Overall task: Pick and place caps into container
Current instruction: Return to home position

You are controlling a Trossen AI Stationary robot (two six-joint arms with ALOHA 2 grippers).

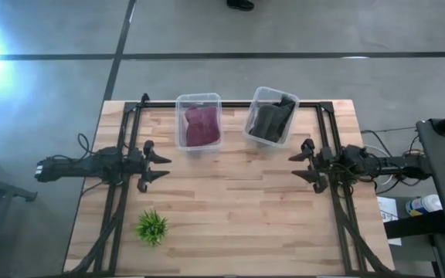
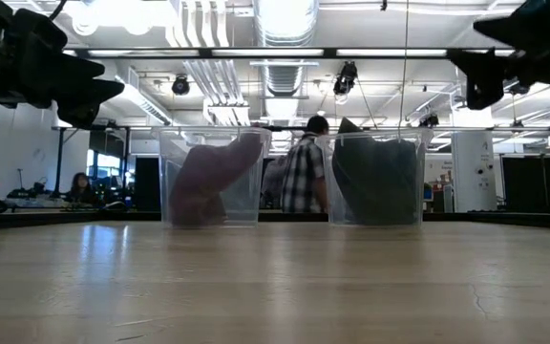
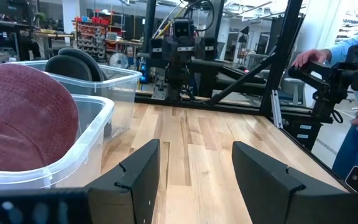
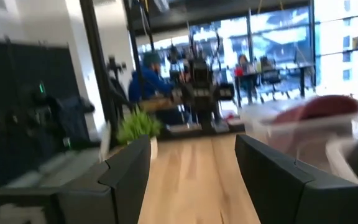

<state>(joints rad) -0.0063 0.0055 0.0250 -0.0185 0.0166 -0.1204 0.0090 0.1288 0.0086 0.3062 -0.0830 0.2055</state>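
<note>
A maroon-purple cap [image 1: 202, 126] lies inside the left clear container [image 1: 198, 99]; it fills that bin in the left wrist view [image 3: 23, 118] and shows through its wall in the low view [image 2: 213, 177]. Dark grey-olive caps [image 1: 273, 120] sit in the right clear container [image 1: 272, 93], seen also in the low view [image 2: 378, 177]. My left gripper [image 1: 161, 165] hovers open near the table's left side, below the maroon bin. My right gripper [image 1: 298, 165] hovers open at the right side, below the dark bin. In each wrist view the fingers [image 3: 194, 180] [image 4: 191, 180] stand apart over bare wood.
A small green plant [image 1: 152, 226] stands near the table's near-left corner, also visible far off in the right wrist view [image 4: 137, 126]. Both bins stand at the far edge. Bare wood lies between the grippers. People show in the room beyond [image 2: 306, 177].
</note>
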